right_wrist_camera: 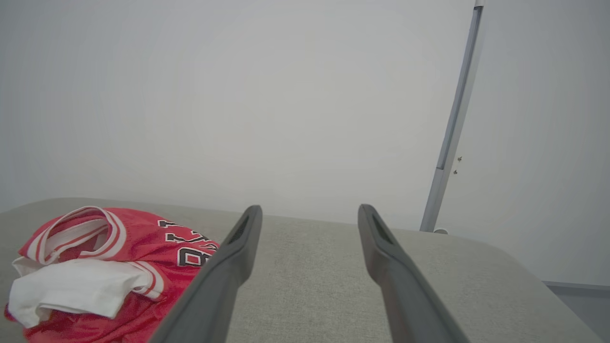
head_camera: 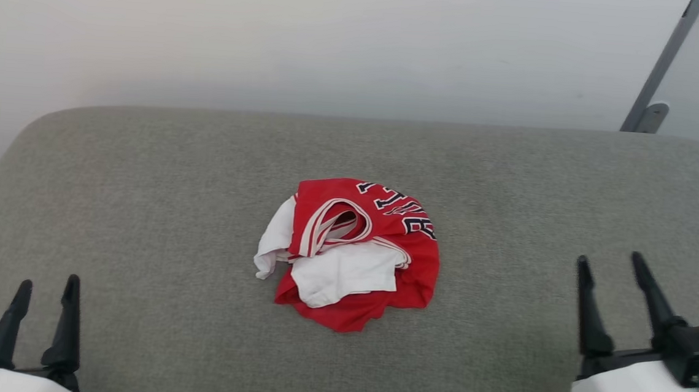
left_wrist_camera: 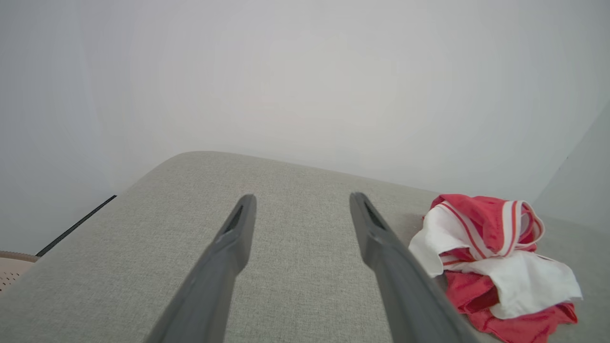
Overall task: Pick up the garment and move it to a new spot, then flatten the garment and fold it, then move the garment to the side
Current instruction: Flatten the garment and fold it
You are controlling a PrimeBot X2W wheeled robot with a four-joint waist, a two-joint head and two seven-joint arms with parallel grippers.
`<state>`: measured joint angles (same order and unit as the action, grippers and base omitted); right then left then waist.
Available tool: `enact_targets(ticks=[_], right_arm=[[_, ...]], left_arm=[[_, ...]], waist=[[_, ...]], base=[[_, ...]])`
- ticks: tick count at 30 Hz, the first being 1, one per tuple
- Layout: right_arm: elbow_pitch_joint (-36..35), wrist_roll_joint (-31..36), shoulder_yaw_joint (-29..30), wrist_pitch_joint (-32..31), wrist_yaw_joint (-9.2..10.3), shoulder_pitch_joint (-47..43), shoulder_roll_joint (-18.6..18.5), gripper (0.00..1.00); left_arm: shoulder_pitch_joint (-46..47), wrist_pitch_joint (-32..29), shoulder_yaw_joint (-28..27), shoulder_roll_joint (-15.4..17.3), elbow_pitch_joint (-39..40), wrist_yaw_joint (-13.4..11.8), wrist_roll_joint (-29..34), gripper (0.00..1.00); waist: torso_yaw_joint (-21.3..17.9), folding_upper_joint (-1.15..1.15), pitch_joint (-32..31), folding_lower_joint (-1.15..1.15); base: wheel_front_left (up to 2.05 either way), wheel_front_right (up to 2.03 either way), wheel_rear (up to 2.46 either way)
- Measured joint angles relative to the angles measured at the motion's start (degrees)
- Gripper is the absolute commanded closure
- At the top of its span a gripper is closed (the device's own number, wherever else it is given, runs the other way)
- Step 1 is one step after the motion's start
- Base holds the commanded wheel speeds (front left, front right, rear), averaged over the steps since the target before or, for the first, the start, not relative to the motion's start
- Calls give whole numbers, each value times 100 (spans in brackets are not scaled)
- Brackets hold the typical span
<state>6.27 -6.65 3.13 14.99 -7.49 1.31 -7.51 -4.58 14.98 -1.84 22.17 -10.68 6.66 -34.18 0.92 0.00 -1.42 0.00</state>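
Observation:
The garment (head_camera: 355, 252) lies crumpled in a heap at the middle of the grey padded table (head_camera: 173, 165): red fabric, white sleeves on top, striped trim, part of the black lettering showing. My left gripper (head_camera: 46, 285) rests open at the lower left, far from the heap. At the lower right my right gripper (head_camera: 609, 262) stands open too, well clear of the fabric. The left wrist view has the garment (left_wrist_camera: 491, 262) to the right of my open left gripper (left_wrist_camera: 302, 202). In the right wrist view the garment (right_wrist_camera: 105, 267) sits left of my open right gripper (right_wrist_camera: 310, 214).
A pale wall runs behind the table's rounded far edge. A grey metal post (head_camera: 660, 70) leans at the back right, also the grey post (right_wrist_camera: 452, 128) in the right wrist view. Bare grey surface surrounds the heap on every side.

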Motion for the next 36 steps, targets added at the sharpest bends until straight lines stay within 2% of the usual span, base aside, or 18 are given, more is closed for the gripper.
enact_targets(ticks=[6, 10, 22, 34, 35, 36], right_arm=[[252, -183, -655, -15, 0, 73, -187, 0], [388, -357, -1156, -300, 0, 411, -324, 0], [1187, -750, -2441, -1871, -1, 1451, -751, 0], [2019, -684, -2992, -3351, -1, 2364, -949, 0], [2073, -688, -2999, -3429, -1, 2409, -938, 22], [2119, -687, -3006, -3485, -1, 2448, -928, 90]], left_arm=[[139, 0, 222, -66, -40, 40, 52, 0], [332, 0, 410, -124, -53, 47, 58, 0], [853, 0, 968, -252, -192, 65, 42, 0], [1152, 0, 1306, -325, -243, 65, -111, 0], [1162, 0, 1313, -343, -254, 65, -115, 0], [1168, 0, 1312, -359, -263, 65, -125, 0]], waist=[[291, 0, 53, -1], [532, 0, 149, 0], [1394, 0, 541, 0], [1978, 0, 890, 0], [2009, 0, 915, 0], [2034, 0, 935, 0]], base=[[0, 0, 0], [0, 0, 0], [0, 0, 0], [0, 0, 0], [0, 0, 0], [0, 0, 0]])
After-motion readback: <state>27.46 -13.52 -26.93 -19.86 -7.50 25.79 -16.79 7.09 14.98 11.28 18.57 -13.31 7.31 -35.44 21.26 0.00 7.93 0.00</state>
